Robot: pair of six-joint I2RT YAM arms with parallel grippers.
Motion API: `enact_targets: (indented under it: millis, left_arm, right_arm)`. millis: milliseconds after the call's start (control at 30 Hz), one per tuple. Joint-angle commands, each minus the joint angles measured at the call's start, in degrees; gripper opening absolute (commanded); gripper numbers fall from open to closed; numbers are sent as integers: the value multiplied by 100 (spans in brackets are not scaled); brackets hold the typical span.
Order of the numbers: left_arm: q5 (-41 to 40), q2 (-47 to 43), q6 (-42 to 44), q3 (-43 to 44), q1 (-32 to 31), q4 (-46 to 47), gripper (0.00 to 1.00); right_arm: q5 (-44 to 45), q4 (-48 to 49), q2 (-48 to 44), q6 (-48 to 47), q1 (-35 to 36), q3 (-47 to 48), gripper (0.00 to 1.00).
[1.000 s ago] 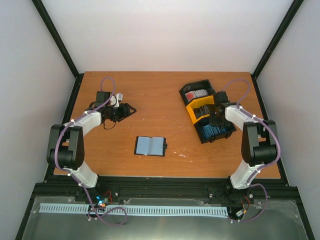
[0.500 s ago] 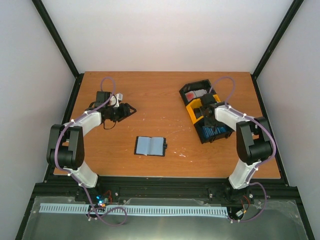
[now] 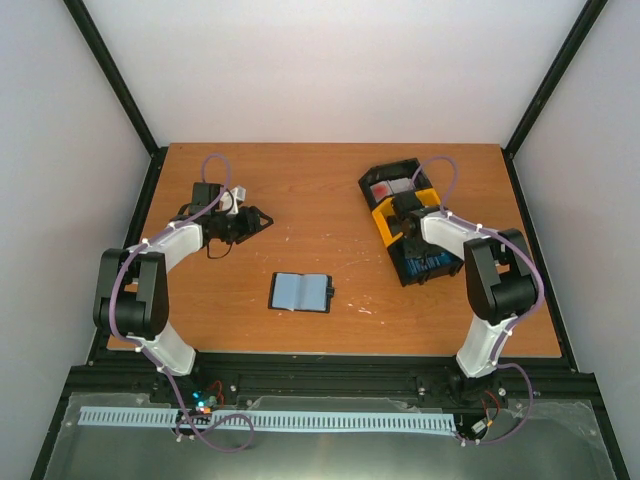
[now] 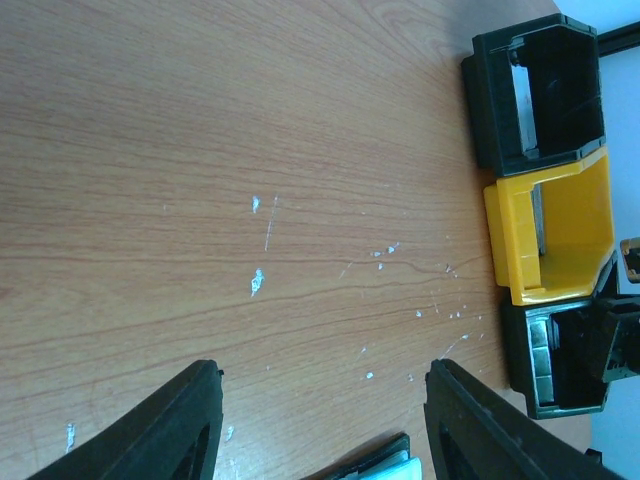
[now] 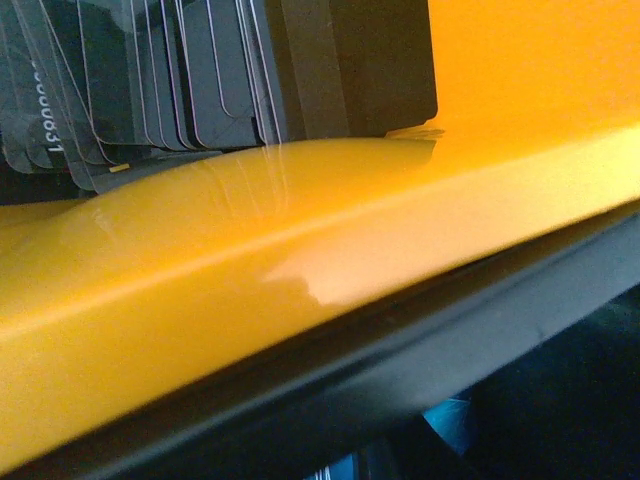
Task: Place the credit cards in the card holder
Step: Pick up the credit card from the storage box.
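Observation:
The card holder (image 3: 300, 292) lies open on the table's middle, with a light blue card showing inside. Its corner shows at the bottom of the left wrist view (image 4: 385, 465). My left gripper (image 3: 252, 220) is open and empty, low over the table at the back left, a short way from the holder. My right gripper (image 3: 408, 225) is down at the yellow tray (image 3: 400, 212); I cannot see its jaws. Dark grey cards (image 5: 200, 80) stand in the yellow tray (image 5: 300, 260), very close to the right wrist camera. Light blue cards (image 3: 432, 262) and red-and-white cards (image 3: 390, 188) fill the black trays.
The joined row of black and yellow trays (image 4: 555, 235) sits at the back right of the table. A black frame (image 3: 150, 200) runs along the table's edges. Small white flecks (image 4: 257, 282) mark the wood.
My right gripper has turned, but its fingers have barely moved. The left arm and the card holder have not moved.

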Motion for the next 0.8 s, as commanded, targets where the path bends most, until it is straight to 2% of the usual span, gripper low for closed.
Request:
enact_targets:
  millis: [0, 233, 567, 767]
  left_arm:
    - [71, 96, 110, 129, 60, 110, 57]
    - [95, 112, 106, 147, 64, 120, 57]
    - [126, 139, 92, 156, 64, 152, 57]
    - [130, 132, 101, 139, 64, 147, 57]
  right_arm:
    - [232, 140, 159, 1, 116, 146, 20]
    - [860, 109, 182, 36, 171, 170, 14]
    - [1514, 3, -84, 97, 239, 291, 11]
    - [1487, 54, -26, 146, 185, 248, 11]
